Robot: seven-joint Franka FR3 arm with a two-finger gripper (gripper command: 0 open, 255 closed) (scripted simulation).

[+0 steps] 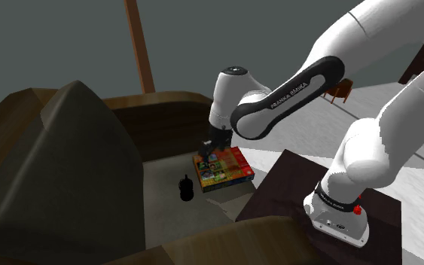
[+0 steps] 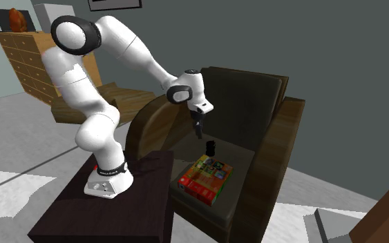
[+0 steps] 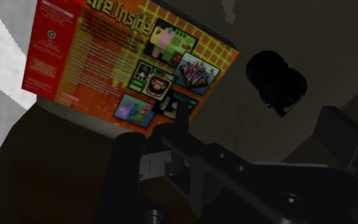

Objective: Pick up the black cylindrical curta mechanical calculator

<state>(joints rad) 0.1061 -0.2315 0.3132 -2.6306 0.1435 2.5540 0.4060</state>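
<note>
The black cylindrical calculator (image 1: 186,188) (image 2: 211,147) stands upright on the armchair's dark seat (image 1: 165,214) (image 2: 244,162). Beside it lies a red game box (image 1: 223,168) (image 2: 204,178) with colourful pictures. My gripper (image 1: 213,144) (image 2: 197,128) hangs above the seat, over the box's far edge and a little short of the calculator, touching neither. In the wrist view the calculator (image 3: 276,81) lies ahead of the gripper (image 3: 234,153), off toward one finger, with the box (image 3: 126,63) toward the other. The fingers (image 3: 128,168) stand apart with nothing between them.
The armchair's tall back cushion (image 1: 82,173) (image 2: 244,103) and brown padded arms (image 1: 157,113) (image 2: 276,159) wall in the seat on three sides. My dark stand (image 1: 278,188) (image 2: 110,207) abuts its front. A wooden dresser (image 2: 30,59) stands far behind.
</note>
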